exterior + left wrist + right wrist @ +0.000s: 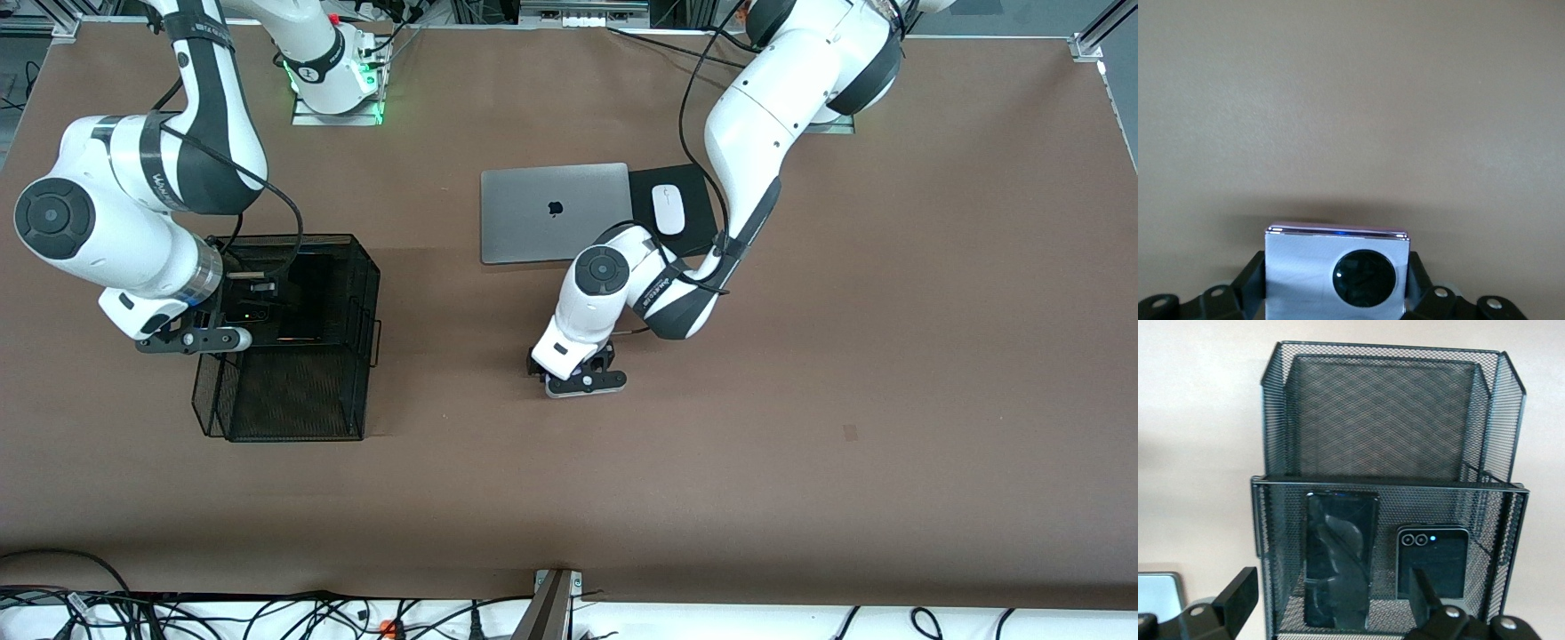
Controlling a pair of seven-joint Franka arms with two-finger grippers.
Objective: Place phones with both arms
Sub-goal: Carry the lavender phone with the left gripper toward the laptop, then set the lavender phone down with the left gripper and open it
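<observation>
Phones number three. Two lie side by side in the black mesh basket (293, 391) toward the right arm's end of the tabletop (800, 427): the long black slab (1340, 557) and the small squarish black folded phone (1433, 560), each with basket wall close around it and a narrow gap between them. The third, the pale lilac phone (1337, 273), shows one black circle on its face in the left wrist view and is pinched between the fingers (1251, 280) of the left tool (582, 378), low over bare tabletop nearer the front camera than the silver laptop (553, 212).

The basket has two compartments; both phones are in the one under the right tool (233, 307), and the compartment nearer the front camera holds nothing visible. The right tool hangs above the basket with its fingers spread wide and nothing between them.

One white mouse (668, 209) rests on one black pad (689, 182), touching the laptop's edge toward the left arm's end. Wide brown surface lies open around the left tool, toward the front camera and toward the left arm's end. Between the basket and the left tool the tabletop is also bare. Two arms, two tools.
</observation>
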